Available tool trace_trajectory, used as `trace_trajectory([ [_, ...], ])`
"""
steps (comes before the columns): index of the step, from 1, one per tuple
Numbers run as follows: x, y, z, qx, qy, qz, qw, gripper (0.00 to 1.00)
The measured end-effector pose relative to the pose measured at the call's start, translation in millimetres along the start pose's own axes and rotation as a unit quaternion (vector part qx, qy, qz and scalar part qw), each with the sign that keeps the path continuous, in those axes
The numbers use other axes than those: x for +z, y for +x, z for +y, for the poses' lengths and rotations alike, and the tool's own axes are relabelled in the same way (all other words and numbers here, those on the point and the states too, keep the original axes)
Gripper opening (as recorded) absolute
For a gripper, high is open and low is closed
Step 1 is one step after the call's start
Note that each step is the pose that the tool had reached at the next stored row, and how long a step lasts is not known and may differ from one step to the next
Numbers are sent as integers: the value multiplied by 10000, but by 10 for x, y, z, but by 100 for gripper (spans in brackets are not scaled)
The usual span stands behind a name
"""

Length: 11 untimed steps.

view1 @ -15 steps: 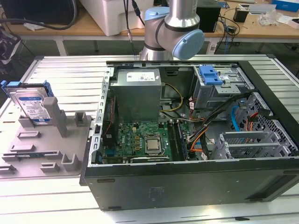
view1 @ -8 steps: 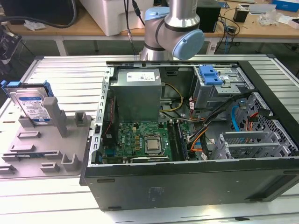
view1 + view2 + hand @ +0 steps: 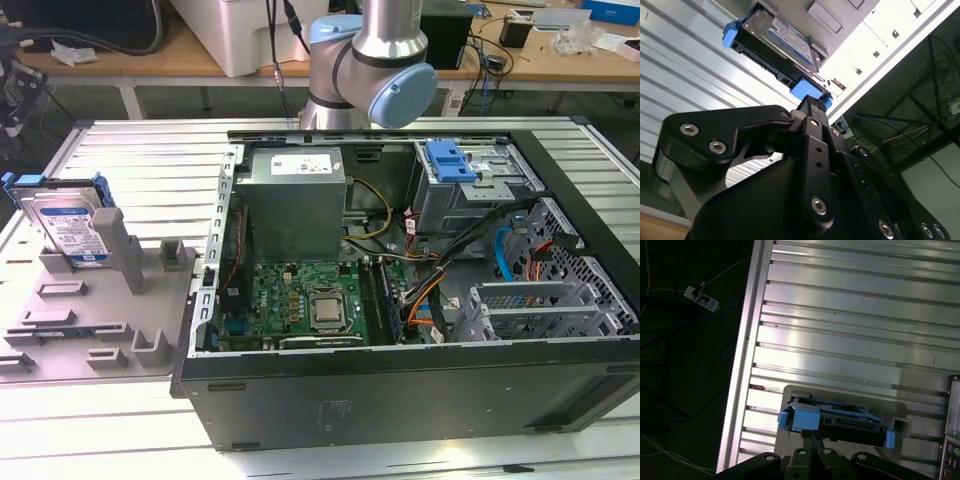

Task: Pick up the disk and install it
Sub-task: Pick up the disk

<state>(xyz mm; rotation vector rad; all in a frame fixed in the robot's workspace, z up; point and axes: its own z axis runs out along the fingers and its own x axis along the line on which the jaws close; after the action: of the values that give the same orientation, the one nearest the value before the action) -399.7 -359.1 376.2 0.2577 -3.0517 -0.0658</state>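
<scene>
- Where the disk [image 3: 68,228] stood on edge in the exterior view, you had it on that view's left. Its blue-and-white label faced the camera, and the blue carrier frame was clipped round it.
- It leaned in a grey fixture tray [image 3: 90,325], just beside a tall grey post [image 3: 120,245], and stood free of any grip.
- You could see the disk [image 3: 782,37] [image 3: 840,417] in both wrist views too, seated in the same grey tray.
- Your gripper [image 3: 813,103] [image 3: 808,432] was closed, its fingertips pressed together with nothing between them, and it pointed towards one blue end of the carrier.
- The tray rested on the ribbed metal table [image 3: 130,150].
- Beside the tray, on the exterior view's right, lay the open computer case [image 3: 400,400], well apart from the disk, with its board and cables exposed.
- Inside the case a grey metal cage [image 3: 470,195] carried a blue latch [image 3: 452,160] on top.
- Your arm [image 3: 370,60] rose behind the case at the far edge of the table.
</scene>
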Motion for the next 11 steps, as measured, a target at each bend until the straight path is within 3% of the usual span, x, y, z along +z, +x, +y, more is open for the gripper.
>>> trace_trajectory([
  [5,6,-10,58,-285,31,0,9996,11],
  [7,8,-12,70,-372,41,-1,9993,24],
  [8,9,-13,74,-413,45,-1,9991,24],
  [10,10,-15,83,-498,54,-2,9987,36],
  [11,11,-16,87,-532,58,-1,9986,36],
])
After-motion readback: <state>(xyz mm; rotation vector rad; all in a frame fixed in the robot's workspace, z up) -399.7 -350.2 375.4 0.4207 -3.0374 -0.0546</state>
